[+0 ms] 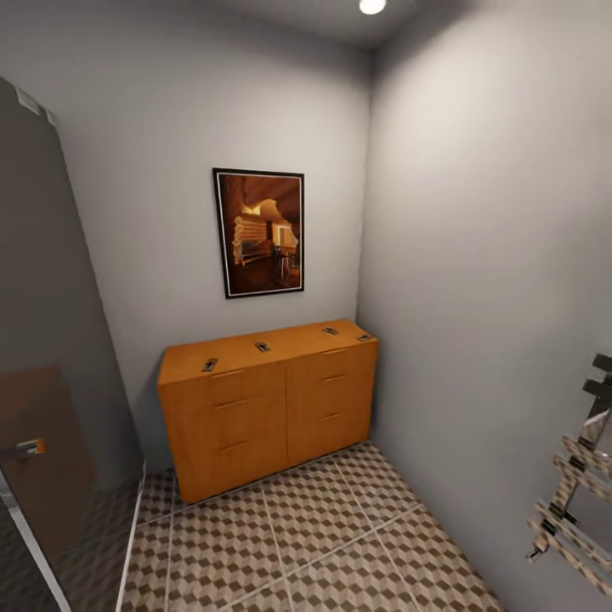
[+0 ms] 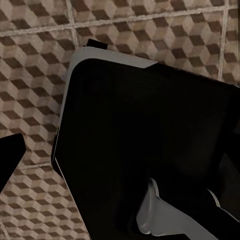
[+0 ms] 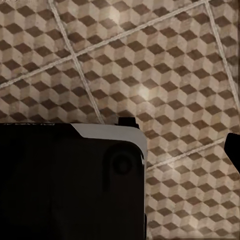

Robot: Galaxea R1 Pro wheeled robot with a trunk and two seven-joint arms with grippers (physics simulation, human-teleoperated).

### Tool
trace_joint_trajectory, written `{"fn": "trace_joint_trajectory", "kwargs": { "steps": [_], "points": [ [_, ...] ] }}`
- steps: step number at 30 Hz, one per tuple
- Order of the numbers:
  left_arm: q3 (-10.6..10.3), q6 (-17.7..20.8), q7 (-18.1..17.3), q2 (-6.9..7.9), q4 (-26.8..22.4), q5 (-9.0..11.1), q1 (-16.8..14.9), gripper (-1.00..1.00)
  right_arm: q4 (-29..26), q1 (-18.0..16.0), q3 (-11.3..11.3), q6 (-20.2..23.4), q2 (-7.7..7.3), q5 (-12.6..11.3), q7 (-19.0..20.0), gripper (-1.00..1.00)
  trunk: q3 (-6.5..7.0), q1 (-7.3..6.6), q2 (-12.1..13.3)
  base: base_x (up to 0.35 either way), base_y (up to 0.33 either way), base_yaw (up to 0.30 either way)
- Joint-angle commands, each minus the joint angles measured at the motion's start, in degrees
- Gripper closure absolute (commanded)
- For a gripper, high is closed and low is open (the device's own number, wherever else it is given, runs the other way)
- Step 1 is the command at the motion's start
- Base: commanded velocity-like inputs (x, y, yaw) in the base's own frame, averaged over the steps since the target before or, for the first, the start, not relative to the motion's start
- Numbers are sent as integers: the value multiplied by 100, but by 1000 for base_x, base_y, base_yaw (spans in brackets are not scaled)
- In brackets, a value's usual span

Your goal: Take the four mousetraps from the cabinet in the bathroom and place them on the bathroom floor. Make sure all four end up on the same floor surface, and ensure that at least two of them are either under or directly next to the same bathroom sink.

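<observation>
Four small flat mousetraps (image 1: pixel 262 347) lie in a row on top of the low orange-brown wooden cabinet (image 1: pixel 269 408), which stands in the corner under a dark framed picture (image 1: pixel 259 231). Before it I see the cube-pattern tiled bathroom floor (image 1: pixel 331 544). Both wrist cameras look down at these tiles past dark robot parts; whether the claws are apart or together, I cannot tell.
</observation>
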Motion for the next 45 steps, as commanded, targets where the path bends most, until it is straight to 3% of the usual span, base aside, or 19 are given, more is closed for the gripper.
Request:
{"fn": "trace_joint_trajectory", "kwargs": {
  "steps": [1,26,36,45],
  "points": [
    [6,33,-7,1,-13,35,3,-100,-2,-1,2,12,2,3,-1,-100,2,2,-4,0,0,-295],
    [13,-335,-3,7,141,44,3,-100,-1,-2,11,10,1,3,-4,-100,95,2,-4,49,0,-279],
    [15,-351,2,10,168,44,3,-100,-1,-2,11,3,0,8,-31,-100,100,2,-4,306,0,-47],
    [15,-353,2,15,171,44,3,-100,-1,-2,11,2,0,65,-47,-100,64,2,-4,341,-11,173]
  ]
}}
